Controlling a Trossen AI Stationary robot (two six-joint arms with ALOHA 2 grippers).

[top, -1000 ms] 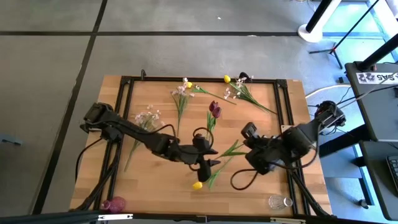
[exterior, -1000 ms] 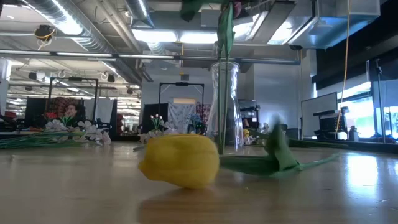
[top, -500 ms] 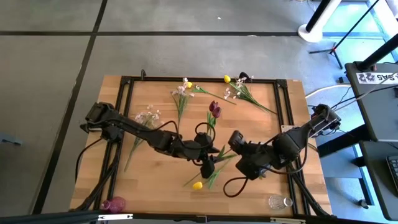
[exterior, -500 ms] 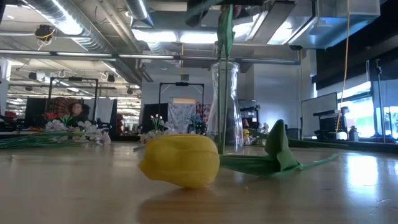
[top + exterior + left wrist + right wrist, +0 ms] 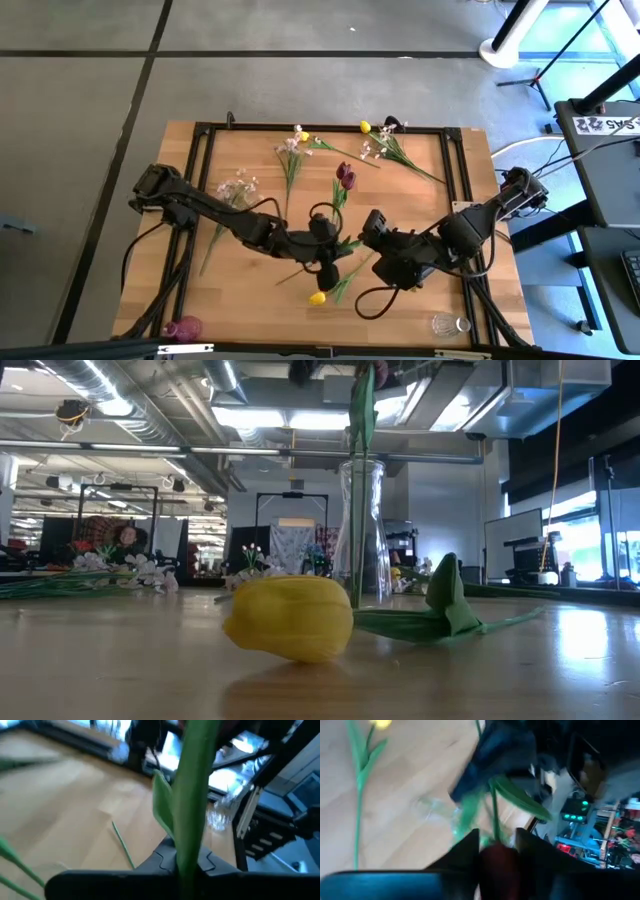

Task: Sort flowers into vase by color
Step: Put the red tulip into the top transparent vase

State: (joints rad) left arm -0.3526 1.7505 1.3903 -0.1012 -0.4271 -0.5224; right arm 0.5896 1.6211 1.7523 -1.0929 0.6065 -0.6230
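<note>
We see the left gripper (image 5: 328, 252) clenched on a green stem (image 5: 192, 805), the right gripper (image 5: 372, 226) just beside it, grip untellable.

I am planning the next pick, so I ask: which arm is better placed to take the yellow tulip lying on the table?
Probably the right. The left gripper has its jaws shut on a green stem. The right gripper is near the yellow tulip, whose stem runs toward it.

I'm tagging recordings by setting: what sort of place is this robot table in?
Probably an open lab or industrial workshop: exposed ceiling ducts and strip lights overhead, bare concrete floor around the wooden table, and monitors on benches behind.
</note>
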